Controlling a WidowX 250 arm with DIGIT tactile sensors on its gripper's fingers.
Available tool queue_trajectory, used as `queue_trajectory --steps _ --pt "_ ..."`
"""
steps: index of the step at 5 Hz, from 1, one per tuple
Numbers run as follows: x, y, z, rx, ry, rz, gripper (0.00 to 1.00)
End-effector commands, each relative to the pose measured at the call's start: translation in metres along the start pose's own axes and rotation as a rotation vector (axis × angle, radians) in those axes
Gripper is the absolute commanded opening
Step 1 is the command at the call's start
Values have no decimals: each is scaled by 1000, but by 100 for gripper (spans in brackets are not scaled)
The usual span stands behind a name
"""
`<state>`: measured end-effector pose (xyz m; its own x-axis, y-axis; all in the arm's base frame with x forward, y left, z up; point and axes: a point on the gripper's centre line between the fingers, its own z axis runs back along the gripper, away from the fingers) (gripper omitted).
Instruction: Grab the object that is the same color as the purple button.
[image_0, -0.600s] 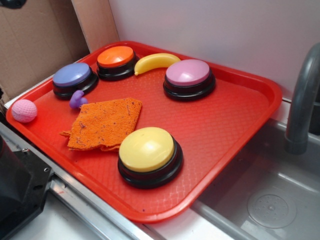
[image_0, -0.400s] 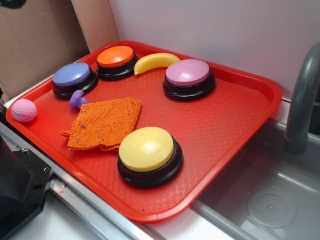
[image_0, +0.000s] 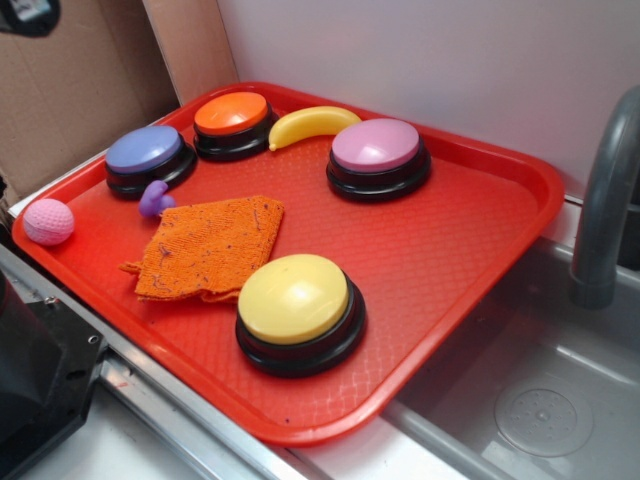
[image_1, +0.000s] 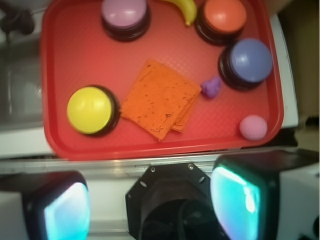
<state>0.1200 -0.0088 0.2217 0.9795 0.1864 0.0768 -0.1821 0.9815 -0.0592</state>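
1. The object (image_0: 154, 198) lies on the red tray (image_0: 470, 240), just beside the purple button (image_0: 149, 158) and the orange cloth (image_0: 212, 246);
2. The end effector (image_1: 150, 202) hangs outside the tray's edge, fingers (image_1: 239, 200) apparently apart, holding nothing.

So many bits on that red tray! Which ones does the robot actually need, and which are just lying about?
Needed: tiny blue-purple rubbery toy, periwinkle domed push button.

Lying about: pink dimpled ball, orange cloth, yellow banana, orange button, pink-mauve button, yellow button.
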Motion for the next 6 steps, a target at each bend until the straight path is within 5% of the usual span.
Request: queue_trajectory --steps 1,3,6 --pt "16 17 -26 16 -32 294 100" --pt "27 56 -70 10 -32 697 100" --pt "56 95 -157 170 -97 915 100"
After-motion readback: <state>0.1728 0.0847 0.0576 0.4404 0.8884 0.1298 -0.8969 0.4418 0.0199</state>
